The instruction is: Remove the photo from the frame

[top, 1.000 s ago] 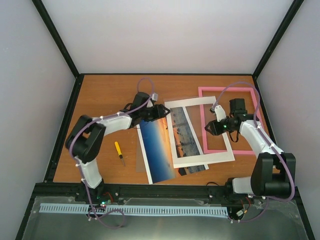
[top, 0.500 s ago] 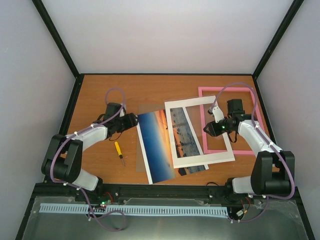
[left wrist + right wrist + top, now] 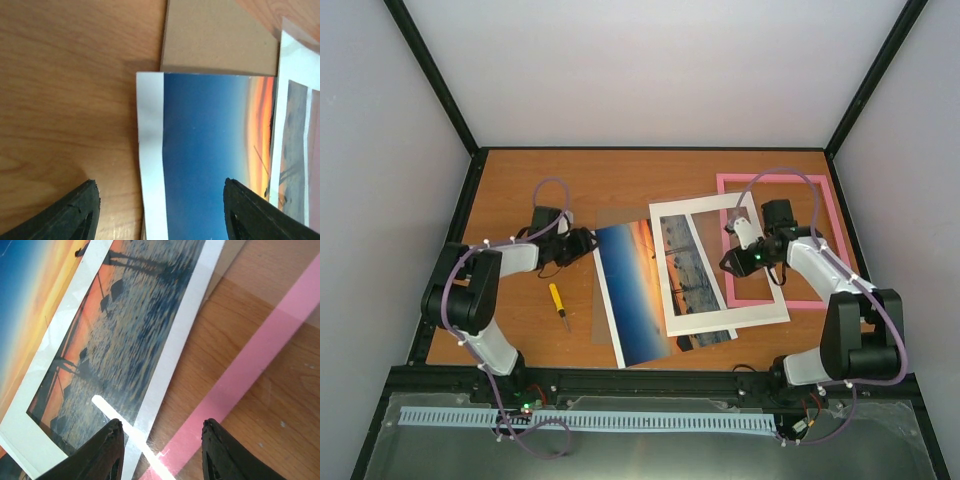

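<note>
- Screwdriver (image 3: pixel 558 305) with a yellow handle is seen nearest, on the table (image 3: pixel 520 185), left of the photo (image 3: pixel 632 292).
- The photo is laid flat on the table, fully outside the frame (image 3: pixel 832 235), with its blue sky towards the left arm.
- Its left part rests on a brown backing board (image 3: pixel 612 218). Its right part is covered by a white mat (image 3: pixel 765 312), through whose window water and dark silhouettes are visible.
- The left gripper (image 3: pixel 588 243) is held just beside the photo's far left corner, jaws spread wide and empty. In the wrist view the print's white border is seen below the gap.
- The right gripper (image 3: pixel 730 262) is held over the mat's window, where the frame's left rail shows through. Its jaws are partly apart and empty.
- The frame lies farthest, at the right, on the table.
</note>
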